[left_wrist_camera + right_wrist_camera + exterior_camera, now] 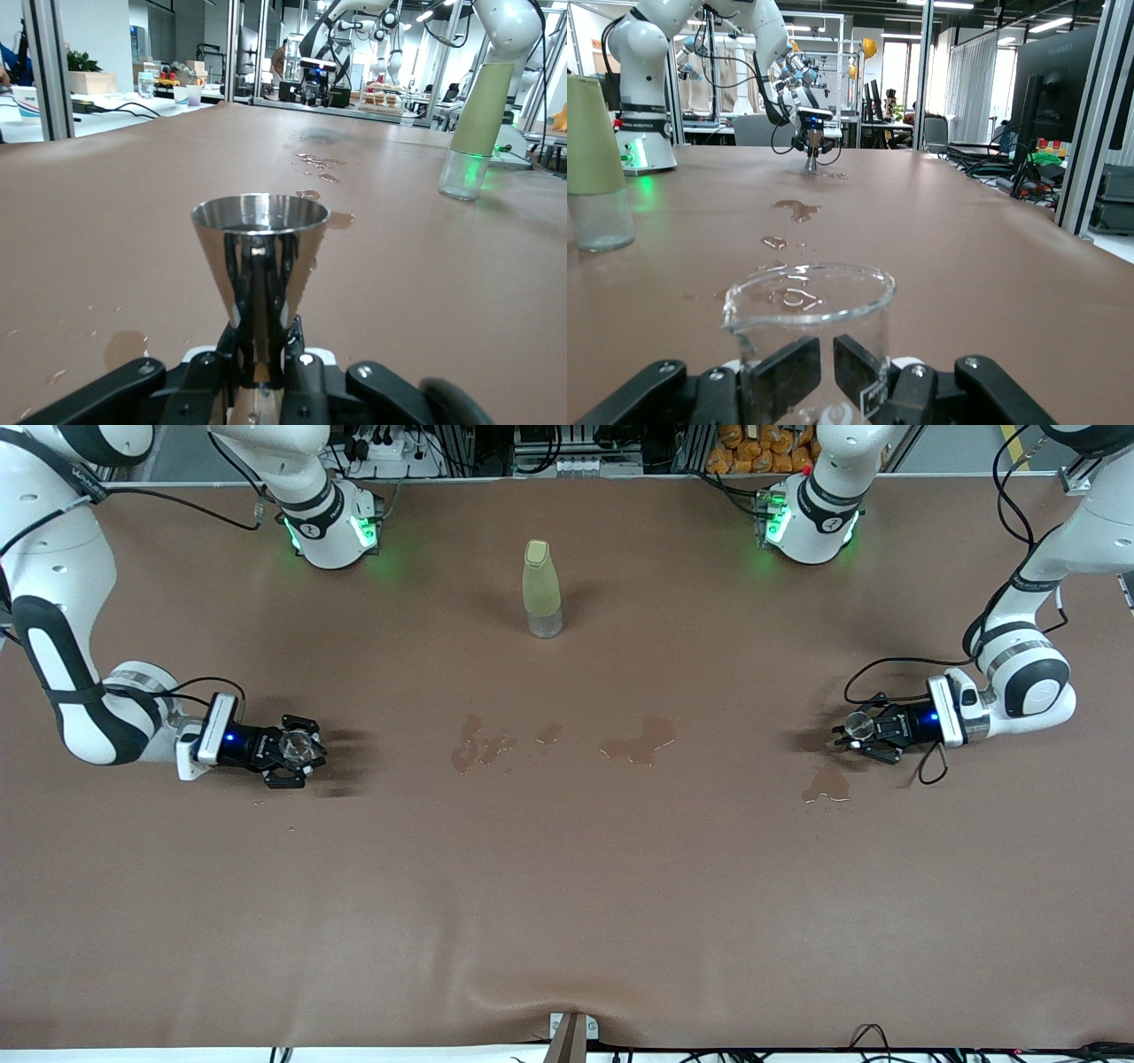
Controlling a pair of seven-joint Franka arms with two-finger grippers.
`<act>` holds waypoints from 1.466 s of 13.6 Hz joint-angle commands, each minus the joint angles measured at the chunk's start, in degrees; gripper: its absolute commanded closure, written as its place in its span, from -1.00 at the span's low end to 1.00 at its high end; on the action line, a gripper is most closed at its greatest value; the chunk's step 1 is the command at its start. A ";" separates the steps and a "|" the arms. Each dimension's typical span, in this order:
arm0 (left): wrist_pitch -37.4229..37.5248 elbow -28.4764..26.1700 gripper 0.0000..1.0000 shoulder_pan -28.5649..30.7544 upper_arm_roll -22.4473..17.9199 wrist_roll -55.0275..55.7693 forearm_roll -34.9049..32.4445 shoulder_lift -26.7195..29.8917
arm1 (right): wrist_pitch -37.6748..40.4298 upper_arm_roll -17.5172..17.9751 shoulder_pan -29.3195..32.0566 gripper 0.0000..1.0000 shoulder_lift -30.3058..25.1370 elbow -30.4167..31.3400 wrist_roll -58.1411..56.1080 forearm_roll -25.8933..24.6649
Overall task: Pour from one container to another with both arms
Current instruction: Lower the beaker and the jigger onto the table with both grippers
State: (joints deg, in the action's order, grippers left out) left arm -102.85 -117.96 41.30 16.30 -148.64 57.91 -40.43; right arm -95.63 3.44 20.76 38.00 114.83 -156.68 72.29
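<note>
My left gripper is clamped on the small shiny hourglass metal jigger, my right gripper on the tiny clear round glass cup. Both are upright, low at opposite table ends, being set down after pouring.

No legible text or labels.

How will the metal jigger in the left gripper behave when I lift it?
Likely rigid: the jigger is shiny metal. Possibly slippery, since the left gripper pinches only its thin waist, and spilled puddles suggest wetness. The wide mouth above that waist may make it tilt.
</note>
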 commanded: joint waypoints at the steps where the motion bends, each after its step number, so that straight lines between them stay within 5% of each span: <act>1: 1.07 1.50 1.00 1.50 0.66 -1.21 -1.22 -1.67 | -1.22 0.34 -0.55 1.00 3.22 -2.85 -4.51 -1.10; 4: 1.07 2.20 1.00 1.94 0.66 -1.21 -1.22 -2.72 | -3.94 0.34 -0.90 1.00 4.36 -3.12 -5.21 -1.10; 9: 2.65 3.70 0.19 2.12 0.66 -1.12 -1.31 -4.30 | -8.52 0.34 -1.69 1.00 5.33 -2.86 -5.21 -1.19; 11: 2.74 3.79 -0.44 2.12 0.66 -0.86 -1.31 -4.30 | -9.22 0.34 -1.87 1.00 6.03 -2.77 -5.21 -1.19; 12: 2.74 3.96 -0.99 2.12 0.66 -0.86 -1.31 -4.30 | -10.10 0.34 -2.22 1.00 6.39 -2.77 -5.21 -1.19; 17: 2.74 5.63 -1.00 2.12 0.58 0.89 -5.78 -3.43 | -12.21 0.34 -2.31 1.00 6.39 -2.68 -4.60 -1.19; 20: 2.91 8.52 -1.00 2.39 -1.09 9.04 -12.18 -2.64 | -12.21 0.34 -2.39 -0.12 6.21 -2.77 -3.20 -1.10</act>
State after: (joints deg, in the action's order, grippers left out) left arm -101.22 -111.60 42.84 15.91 -144.49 50.02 -43.80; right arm -107.83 3.76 18.40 43.83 112.70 -156.76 71.78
